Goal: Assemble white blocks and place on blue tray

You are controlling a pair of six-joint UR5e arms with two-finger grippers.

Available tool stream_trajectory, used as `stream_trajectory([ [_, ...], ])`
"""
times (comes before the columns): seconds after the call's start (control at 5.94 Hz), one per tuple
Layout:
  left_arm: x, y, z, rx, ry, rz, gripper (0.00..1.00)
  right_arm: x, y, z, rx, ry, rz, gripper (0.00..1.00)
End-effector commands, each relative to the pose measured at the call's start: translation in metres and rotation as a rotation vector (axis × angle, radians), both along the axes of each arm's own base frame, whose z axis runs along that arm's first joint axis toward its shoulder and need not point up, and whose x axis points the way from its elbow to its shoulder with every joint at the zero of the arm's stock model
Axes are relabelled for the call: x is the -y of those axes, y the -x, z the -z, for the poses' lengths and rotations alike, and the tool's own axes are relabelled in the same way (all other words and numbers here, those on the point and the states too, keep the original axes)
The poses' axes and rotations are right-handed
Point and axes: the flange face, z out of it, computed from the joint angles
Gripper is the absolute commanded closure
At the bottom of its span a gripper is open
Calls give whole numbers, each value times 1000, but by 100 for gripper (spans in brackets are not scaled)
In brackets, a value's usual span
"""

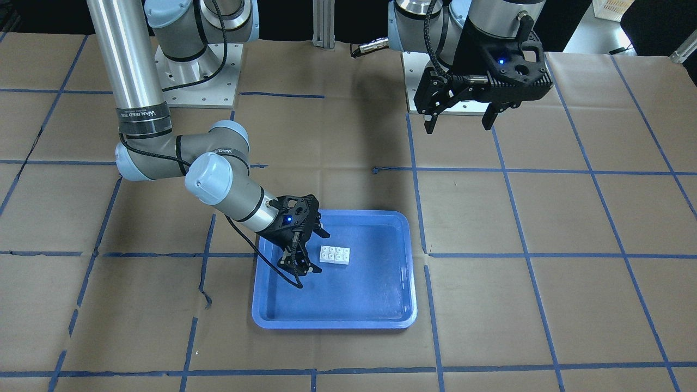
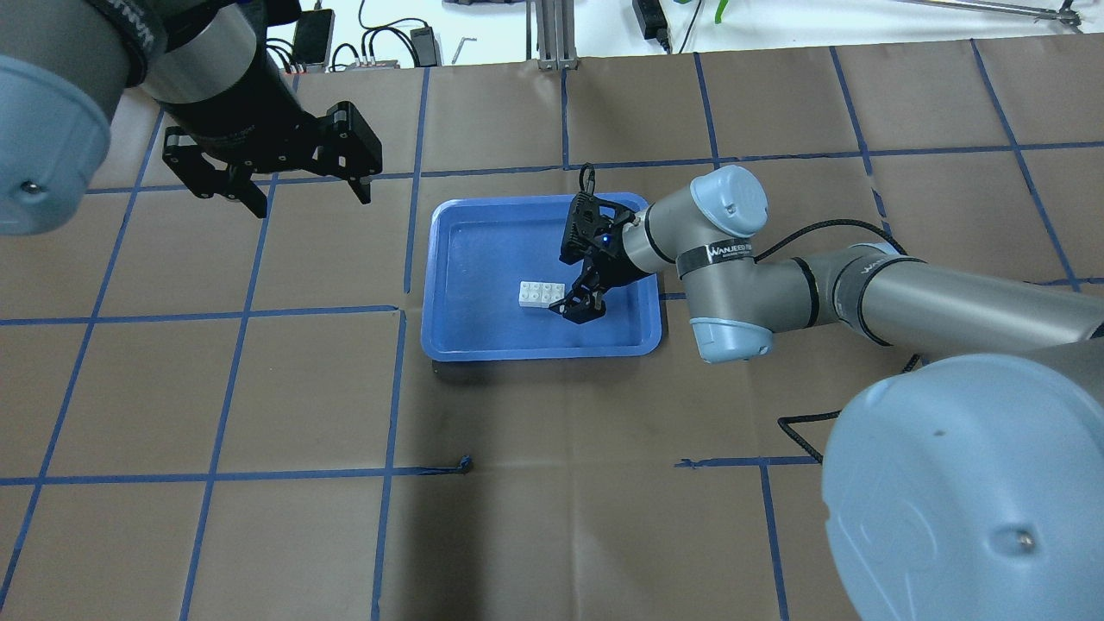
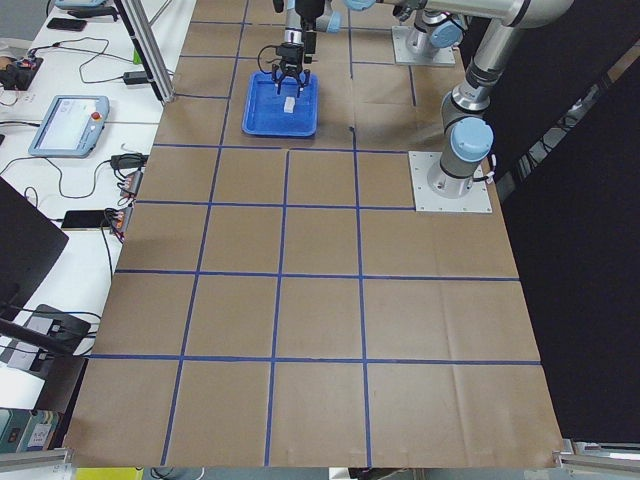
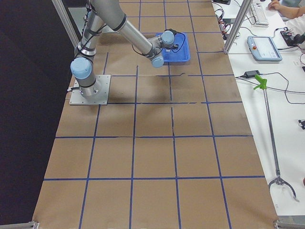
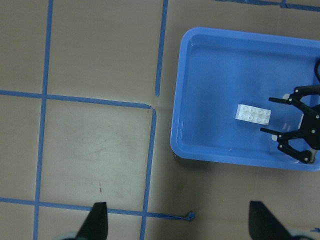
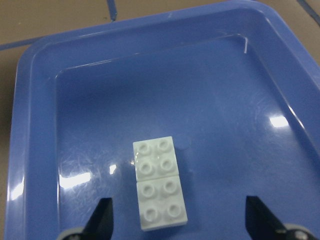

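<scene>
The two white blocks [image 1: 335, 255] lie joined side by side on the floor of the blue tray [image 1: 332, 324], studs up. They also show in the overhead view [image 2: 542, 294], the left wrist view [image 5: 253, 113] and the right wrist view [image 6: 159, 182]. My right gripper [image 1: 320, 251] is open low over the tray, its fingertips [image 6: 102, 220] spread either side of the blocks' near end, holding nothing. My left gripper [image 1: 460, 124] is open and empty, high above the table away from the tray [image 2: 535, 351].
The table is covered in brown paper with a blue tape grid. The arm base plates [image 1: 199, 81] stand at the robot's edge. Side benches hold a teach pendant [image 3: 68, 125] and cables.
</scene>
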Motion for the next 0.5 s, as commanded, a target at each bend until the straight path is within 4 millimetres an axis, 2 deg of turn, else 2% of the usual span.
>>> stream_trajectory([
  [0.0,1,-3,1,4,-2,0,1,9,12,-36,-46,-72,271,0],
  [0.17,0,-2,0,3,-2,1,1,11,23,-49,-87,-97,424,0],
  [0.34,0,-1,-1,1,0,3,1,13,30,-56,-126,-163,495,0],
])
